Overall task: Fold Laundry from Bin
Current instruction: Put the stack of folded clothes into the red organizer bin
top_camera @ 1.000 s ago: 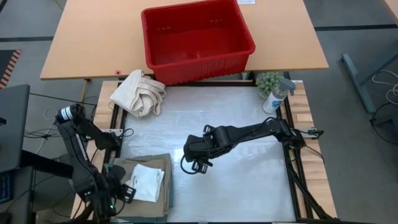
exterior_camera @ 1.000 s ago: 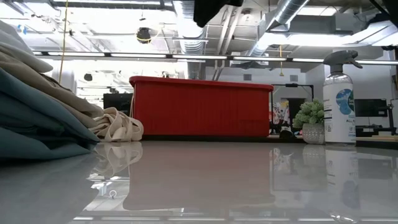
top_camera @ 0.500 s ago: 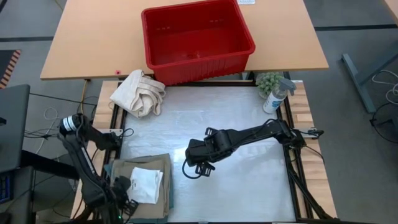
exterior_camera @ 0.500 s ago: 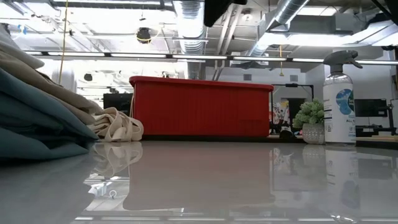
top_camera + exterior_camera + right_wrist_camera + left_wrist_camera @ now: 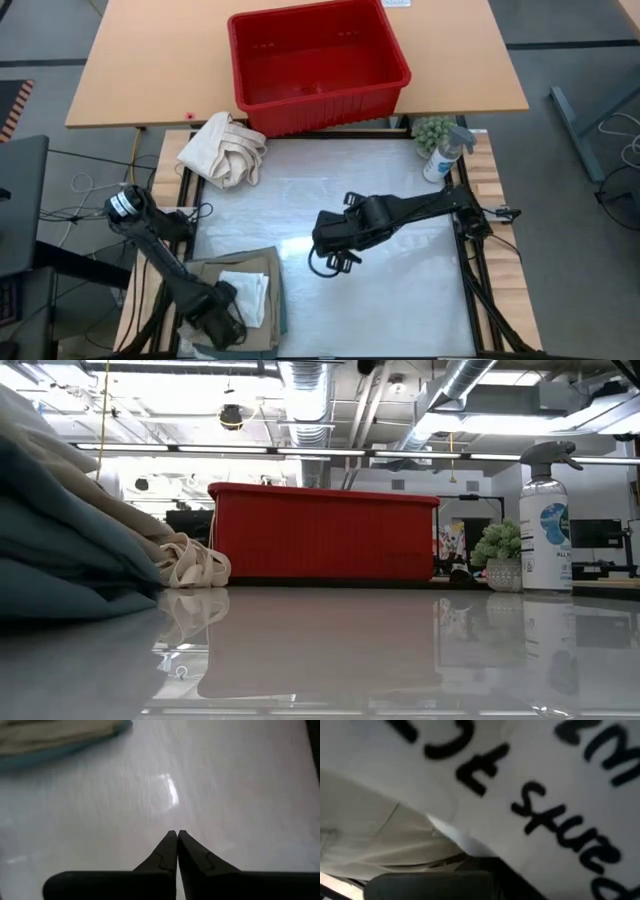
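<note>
High view: left gripper (image 5: 222, 322) clamped on small white cloth (image 5: 248, 296) atop folded stack; right gripper (image 5: 334, 258) closed (empty), mid-table.

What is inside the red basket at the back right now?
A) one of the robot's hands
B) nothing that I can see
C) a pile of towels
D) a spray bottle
B: seen from above, the red basket shows only its bare floor, while the folded laundry is stacked at the table's near left corner.
</note>
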